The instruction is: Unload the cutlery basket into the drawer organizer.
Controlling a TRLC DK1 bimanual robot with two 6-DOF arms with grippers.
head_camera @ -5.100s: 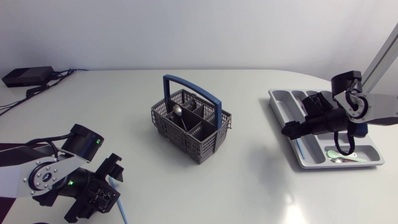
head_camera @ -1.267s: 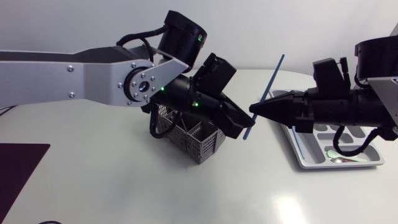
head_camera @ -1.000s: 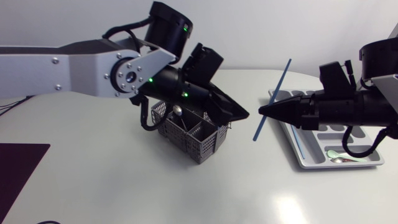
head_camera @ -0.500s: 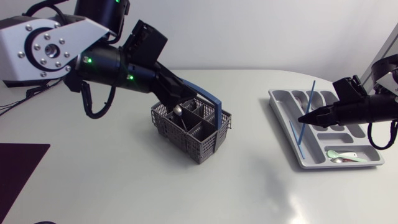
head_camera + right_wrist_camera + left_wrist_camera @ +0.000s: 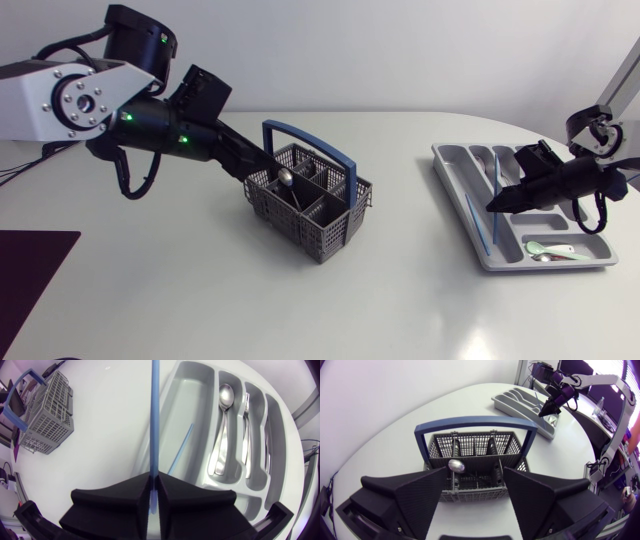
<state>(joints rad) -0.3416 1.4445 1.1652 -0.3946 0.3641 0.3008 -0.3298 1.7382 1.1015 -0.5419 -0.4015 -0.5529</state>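
Observation:
The grey cutlery basket (image 5: 318,213) with a blue handle (image 5: 311,139) stands mid-table; a metal spoon (image 5: 285,178) sticks up in it. My left gripper (image 5: 252,172) hangs open at the basket's left rim; in the left wrist view the basket (image 5: 475,452) and spoon (image 5: 456,465) lie just ahead of my left gripper (image 5: 475,474). My right gripper (image 5: 494,205) is shut on a thin blue straw (image 5: 494,190), held upright over the grey drawer organizer (image 5: 452,167). In the right wrist view my right gripper (image 5: 154,476) pinches the straw (image 5: 154,420) beside the organizer (image 5: 197,385).
In the organizer lie a second blue straw (image 5: 179,451), a metal spoon (image 5: 223,420) and forks (image 5: 246,435). A pale green spoon lies in its front compartment. A black box (image 5: 42,122) and cables sit at the far left of the table.
My left gripper opened, letting go of the straw, and drew back left to the basket. My right arm carried the straw rightward and lower, to over the organizer.

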